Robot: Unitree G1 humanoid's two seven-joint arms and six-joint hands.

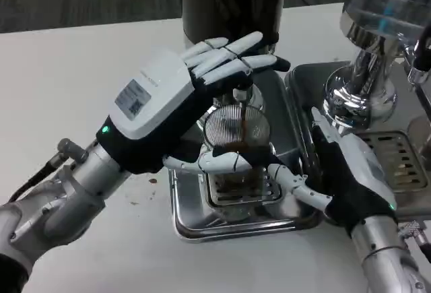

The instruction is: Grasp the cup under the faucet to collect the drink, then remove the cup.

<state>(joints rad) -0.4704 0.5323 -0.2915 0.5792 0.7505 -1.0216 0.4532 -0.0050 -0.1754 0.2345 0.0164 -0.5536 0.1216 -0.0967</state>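
1. Seen from the head camera: a clear cup (237, 146) standing on the grate of a steel drip tray (185, 220), directly beneath a faucet (241, 95), a thin brown stream of drink (241, 123) falling into it and dark liquid pooling at the bottom.
2. Left hand (176, 98) raised over the cup, white back toward the camera, upper fingers (229, 54) stretched flat and together toward the dispenser body (232, 0) at the far edge of the table.
3. Lower digit of that same hand curled in low against the near side of the cup, apparently wrapping it; grip partly hidden by the hand's own bulk, so firmly closed on the cup or merely touching, cannot tell.
4. Right hand (337, 172) low at the tray's right rim, fingers slightly spread and angled toward the cup's right side, one fingertip near the glass, nothing held.
5. Chrome machine (367, 71) with a clear upper section standing to the right on a second slotted tray (397, 158), just beside the right hand.
6. White table (67, 77) beneath everything, a few small brown drops (152, 180) left of the drip tray near the left wrist.
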